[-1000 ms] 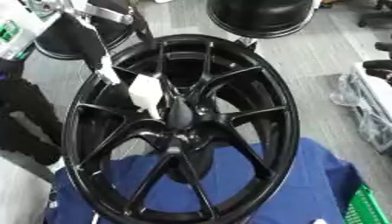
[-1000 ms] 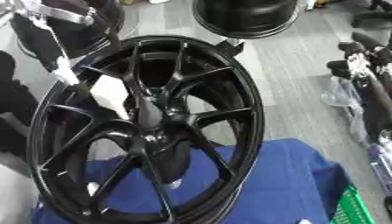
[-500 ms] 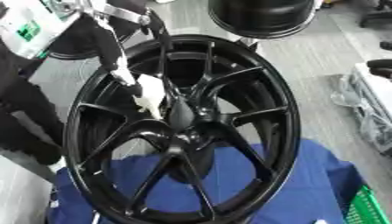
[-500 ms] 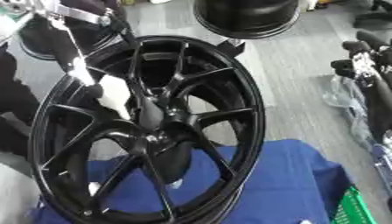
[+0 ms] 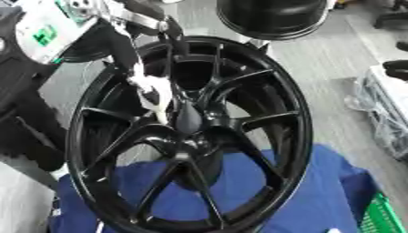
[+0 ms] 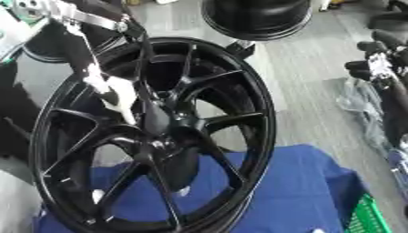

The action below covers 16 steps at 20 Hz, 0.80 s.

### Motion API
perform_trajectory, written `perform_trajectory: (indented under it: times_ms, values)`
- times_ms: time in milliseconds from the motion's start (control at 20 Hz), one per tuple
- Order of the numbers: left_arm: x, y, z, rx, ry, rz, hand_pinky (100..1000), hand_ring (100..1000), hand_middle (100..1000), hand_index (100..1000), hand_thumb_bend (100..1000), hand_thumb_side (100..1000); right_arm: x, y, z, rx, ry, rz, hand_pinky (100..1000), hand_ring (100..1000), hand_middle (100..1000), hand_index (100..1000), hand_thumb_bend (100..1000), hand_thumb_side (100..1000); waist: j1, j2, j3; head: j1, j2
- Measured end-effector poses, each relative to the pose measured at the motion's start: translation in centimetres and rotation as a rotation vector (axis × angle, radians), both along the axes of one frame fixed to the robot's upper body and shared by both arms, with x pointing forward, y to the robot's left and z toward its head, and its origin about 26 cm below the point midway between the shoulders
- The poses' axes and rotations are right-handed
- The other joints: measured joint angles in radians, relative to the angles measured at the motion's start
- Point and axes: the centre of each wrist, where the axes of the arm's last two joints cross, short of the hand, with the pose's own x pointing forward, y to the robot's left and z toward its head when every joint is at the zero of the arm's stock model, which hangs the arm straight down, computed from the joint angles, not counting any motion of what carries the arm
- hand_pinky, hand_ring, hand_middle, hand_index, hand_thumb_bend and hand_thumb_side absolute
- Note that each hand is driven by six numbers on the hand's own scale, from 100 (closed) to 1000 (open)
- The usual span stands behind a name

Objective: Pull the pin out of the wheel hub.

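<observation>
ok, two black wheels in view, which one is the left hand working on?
The big spoked wheel lying face up above the blue cloth; the left hand reaches in near its centre. The other wheel sits untouched at the top edge.

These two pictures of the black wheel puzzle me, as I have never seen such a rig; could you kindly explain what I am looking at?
Both pictures come from a stereo camera in a humanoid robot's head, looking down; they show one moment from its left and right eyes. The big black wheel lies face up above a blue cloth. The robot's left hand, on an arm entering from the upper left, reaches between the spokes beside the hub. Something white shows there; whether that is the pin, or whether the fingers hold it, I cannot tell. On the right edge of the right eye view is the right hand, idle, holding nothing.
</observation>
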Motion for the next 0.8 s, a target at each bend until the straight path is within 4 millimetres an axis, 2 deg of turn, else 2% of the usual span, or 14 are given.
perform_trajectory:
  times_ms: [450, 650, 800]
  values:
    - [0.2, 0.2, -0.7, 0.014, 0.007, 0.001, 827, 837, 719, 791, 604, 290, 0.0, 0.0, 0.0, 0.0, 0.0, 0.0, 762, 692, 786, 899, 100, 630, 0.0, 0.0, 0.0, 0.002, 0.0]
    - [0.2, 0.1, -1.0, 0.022, 0.011, 0.0, 801, 802, 673, 743, 557, 184, 0.0, 0.0, 0.0, 0.0, 0.0, 0.0, 762, 691, 786, 899, 100, 628, 0.0, 0.0, 0.0, 0.003, 0.0]
    - [0.2, 0.1, -1.2, 0.027, 0.014, -0.001, 781, 783, 646, 719, 481, 151, 0.0, 0.0, 0.0, 0.0, 0.0, 0.0, 762, 691, 786, 899, 100, 629, 0.0, 0.0, 0.0, 0.003, 0.0]
